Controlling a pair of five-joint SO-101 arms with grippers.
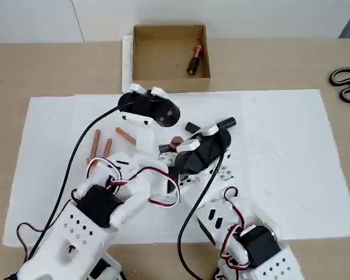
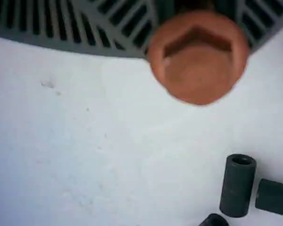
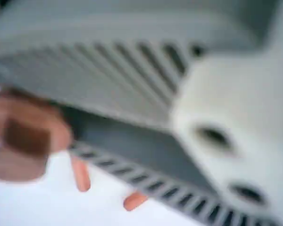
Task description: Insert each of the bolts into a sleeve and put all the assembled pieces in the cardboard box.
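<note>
One bolt [image 2: 198, 59] pinched in the left gripper [image 1: 169, 149] (right gripper [image 1: 191, 143]: cannot tell), near sleeves [image 2: 237, 184]

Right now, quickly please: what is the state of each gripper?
Left gripper: closed on a bolt.
Right gripper: cannot be told.

Wooden table [image 1: 46, 64]: foam sheet [image 1: 280, 175], cardboard box [image 1: 169, 85], scissors [image 1: 345, 85].
</note>
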